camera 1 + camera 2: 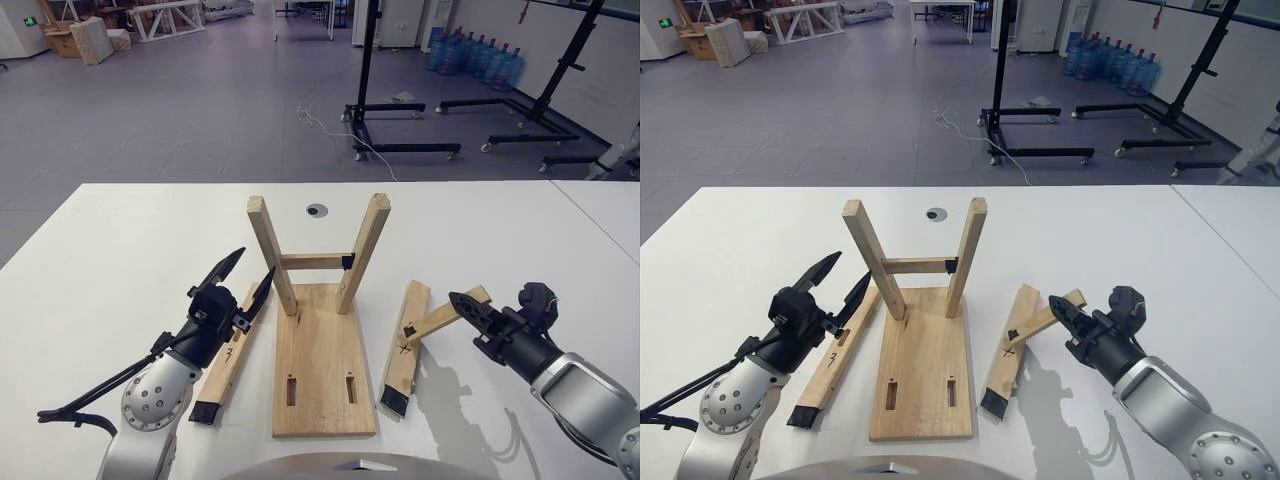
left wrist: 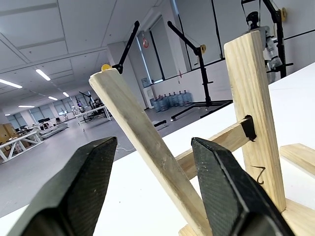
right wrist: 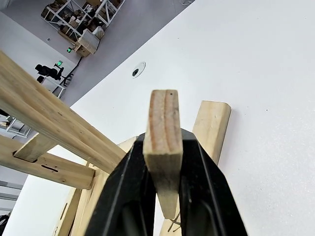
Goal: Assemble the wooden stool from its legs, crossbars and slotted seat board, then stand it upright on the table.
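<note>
The slotted seat board lies flat on the white table. Two legs joined by a crossbar stand in its far slots. A loose leg lies along the board's left side. My left gripper hovers open above it, beside the left standing leg, which shows between its fingers. Right of the board lies another leg with a crossbar angling up from it. My right gripper is shut on that crossbar's free end.
A round cable hole sits in the table behind the standing legs. A second table adjoins at the right. Black wheeled stands are on the floor beyond. The board's two near slots are open.
</note>
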Motion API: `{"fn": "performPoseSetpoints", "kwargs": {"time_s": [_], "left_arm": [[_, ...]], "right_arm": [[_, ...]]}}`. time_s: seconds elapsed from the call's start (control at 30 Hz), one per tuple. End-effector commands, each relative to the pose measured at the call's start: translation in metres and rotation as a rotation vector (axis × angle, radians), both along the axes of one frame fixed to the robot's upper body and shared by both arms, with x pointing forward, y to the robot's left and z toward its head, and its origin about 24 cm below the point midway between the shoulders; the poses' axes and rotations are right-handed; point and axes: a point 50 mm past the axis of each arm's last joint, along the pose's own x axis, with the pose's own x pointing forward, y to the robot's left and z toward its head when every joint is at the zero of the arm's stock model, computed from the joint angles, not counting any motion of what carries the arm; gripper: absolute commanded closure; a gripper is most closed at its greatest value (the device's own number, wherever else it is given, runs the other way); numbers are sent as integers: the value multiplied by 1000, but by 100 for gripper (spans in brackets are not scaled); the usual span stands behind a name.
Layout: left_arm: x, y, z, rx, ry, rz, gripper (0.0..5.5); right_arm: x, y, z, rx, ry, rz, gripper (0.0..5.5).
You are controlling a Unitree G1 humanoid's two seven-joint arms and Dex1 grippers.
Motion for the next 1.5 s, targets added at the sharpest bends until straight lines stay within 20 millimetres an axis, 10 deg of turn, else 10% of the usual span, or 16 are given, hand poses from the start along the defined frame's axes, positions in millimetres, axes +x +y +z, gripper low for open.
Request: {"fn": "performPoseSetpoints", "kwargs": {"time_s": [0.03, 1.5], "left_arm": [[2, 0, -1, 26, 10, -14, 276], [0, -4, -12, 99, 36, -80, 276]], "right_arm": [[-1, 1, -3, 5, 21, -29, 511], [10, -5, -17, -314, 187, -176, 511]]}}
